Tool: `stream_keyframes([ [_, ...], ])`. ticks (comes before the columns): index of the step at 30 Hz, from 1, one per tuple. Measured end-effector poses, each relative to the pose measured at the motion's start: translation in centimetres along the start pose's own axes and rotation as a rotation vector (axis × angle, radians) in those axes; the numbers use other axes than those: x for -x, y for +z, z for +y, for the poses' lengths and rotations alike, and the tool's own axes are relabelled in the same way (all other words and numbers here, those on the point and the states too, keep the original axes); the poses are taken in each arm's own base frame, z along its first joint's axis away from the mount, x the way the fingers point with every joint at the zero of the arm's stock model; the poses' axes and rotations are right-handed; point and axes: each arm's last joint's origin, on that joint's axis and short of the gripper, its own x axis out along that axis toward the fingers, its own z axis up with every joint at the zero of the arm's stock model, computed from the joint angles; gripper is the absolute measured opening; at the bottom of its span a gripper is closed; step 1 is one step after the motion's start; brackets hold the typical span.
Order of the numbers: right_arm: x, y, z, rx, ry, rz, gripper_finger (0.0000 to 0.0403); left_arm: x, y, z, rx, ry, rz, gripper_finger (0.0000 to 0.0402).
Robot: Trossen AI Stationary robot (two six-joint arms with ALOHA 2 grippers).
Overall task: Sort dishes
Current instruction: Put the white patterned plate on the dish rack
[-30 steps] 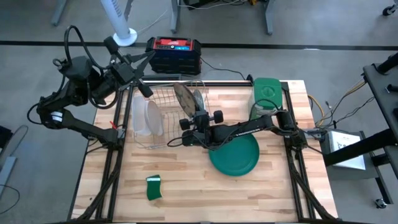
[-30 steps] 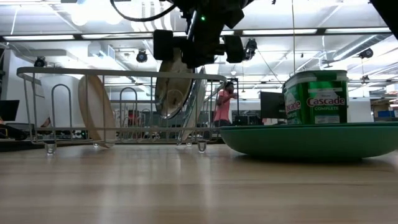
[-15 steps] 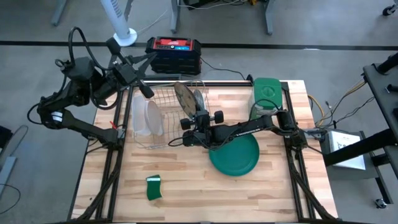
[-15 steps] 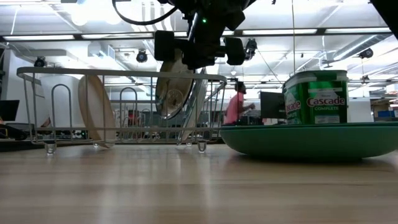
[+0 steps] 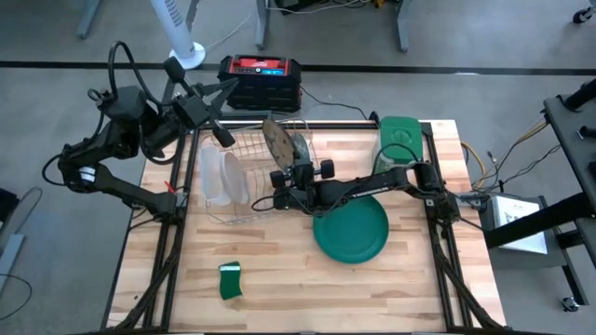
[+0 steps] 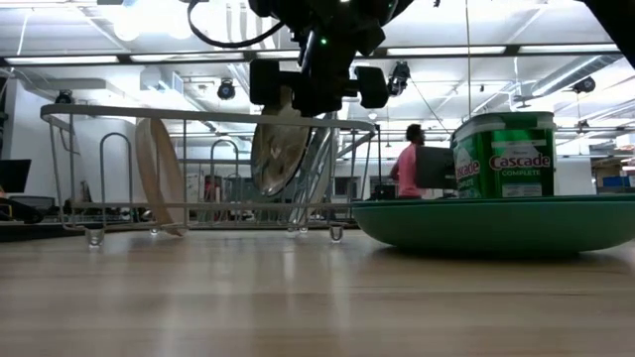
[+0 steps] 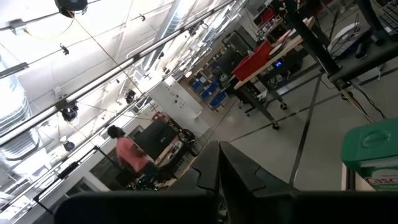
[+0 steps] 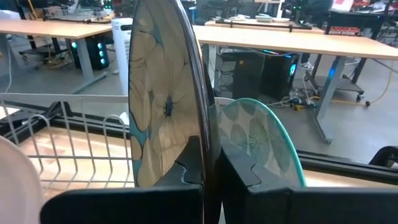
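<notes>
A wire dish rack (image 5: 244, 207) stands at the table's far left. In it a whitish plate (image 5: 230, 177) stands on edge, and so does a teal glassy plate (image 8: 261, 140). My right gripper (image 8: 210, 158) reaches level into the rack, shut on a grey-green patterned plate (image 5: 273, 140). A dark green plate (image 5: 352, 231) lies flat on the table to the rack's right. My left gripper (image 5: 221, 135) hangs shut and empty, high over the table's far left corner. My right gripper pinches the patterned plate's rim (image 8: 204, 134) between its two fingers, one on each face. The fingers come level from the table's right side. The plate stands upright on edge inside the rack (image 6: 280, 154); whether its lower edge rests on the wires, I cannot tell.
A green lidded canister (image 5: 400, 140) stands at the far right, behind the dark green plate. A small green sponge (image 5: 230, 279) lies near the front left. A black and red box (image 5: 261, 79) sits beyond the far edge. A person (image 6: 409, 164) moves in the room behind.
My right gripper has gone a little toward the table's far edge with the patterned plate, still upright. The rack has slid slightly toward the table's right. The person in the background has walked to the right.
</notes>
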Motion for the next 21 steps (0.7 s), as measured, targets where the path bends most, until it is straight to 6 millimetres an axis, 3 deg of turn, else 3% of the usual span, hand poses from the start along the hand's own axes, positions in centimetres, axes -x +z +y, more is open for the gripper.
stream_keyframes([
  [11,-0.03,0.02,0.17,-0.07,0.052,0.052,0.007,-0.02,-0.01,-0.03,-0.002,-0.001,0.001,0.0],
  [21,0.06,-0.17,0.43,-0.083,0.103,0.1,0.0066,-0.06,-0.02,-0.09,-0.004,-0.004,0.003,0.0],
])
